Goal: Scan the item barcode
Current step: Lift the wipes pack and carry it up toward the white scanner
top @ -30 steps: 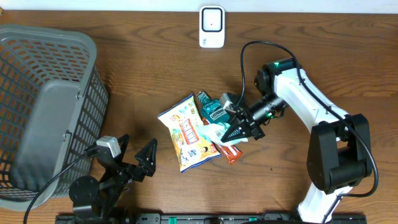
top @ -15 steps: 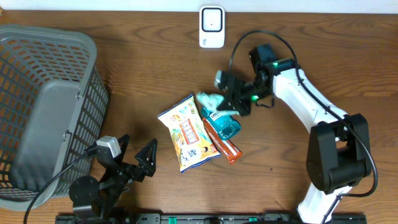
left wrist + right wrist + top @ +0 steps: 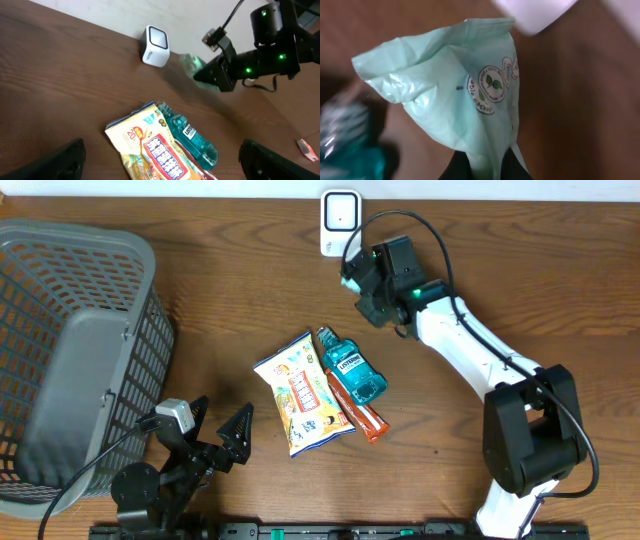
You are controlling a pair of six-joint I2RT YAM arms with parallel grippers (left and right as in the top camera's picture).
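On my left a grey mesh basket [image 3: 150,350] stands on the brown wooden table [image 3: 220,290]. Mid-table before me lies a yellow snack bag [image 3: 300,394]. A teal mouthwash bottle [image 3: 352,368] touches its right edge, overlapping an orange wrapped bar [image 3: 363,419].

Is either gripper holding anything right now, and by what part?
The right gripper pinches a pale green pouch by one bunched end. The left gripper is open and holds nothing.
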